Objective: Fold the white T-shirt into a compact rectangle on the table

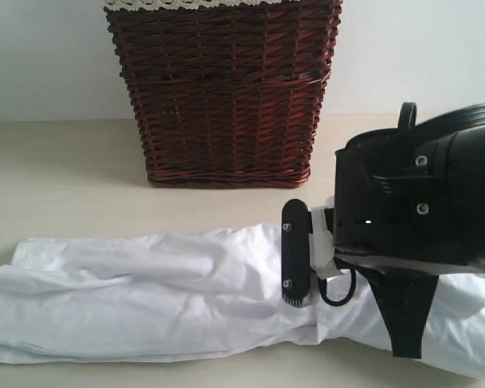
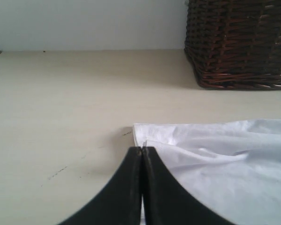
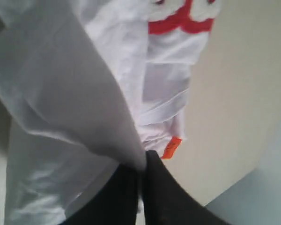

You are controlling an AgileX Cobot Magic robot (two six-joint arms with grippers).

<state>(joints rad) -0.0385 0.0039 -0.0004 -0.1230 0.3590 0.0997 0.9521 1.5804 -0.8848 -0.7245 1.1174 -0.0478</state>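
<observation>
Soft, light, floppy white T-shirt (image 1: pixel 145 299), best pinched near corners: right gripper (image 3: pixel 143 158) clamped on it, left gripper (image 2: pixel 141 150) closed above its edge.

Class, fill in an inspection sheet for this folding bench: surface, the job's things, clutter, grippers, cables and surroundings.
Surface: the table, pale beige and smooth; a few small dark marks in the left wrist view.
Job's things: the white T-shirt lies as a long creased band across the table; its orange tag and red-outlined lettering show in the right wrist view.
Clutter: dark wicker basket with lace trim, standing behind the shirt, apart from it.
Grippers: left gripper, jaws shut above the shirt's edge, holding no cloth; right gripper, jaws shut on the shirt.
Cables: black cable loop beside the right arm's wrist.
Surroundings: plain pale wall.
</observation>
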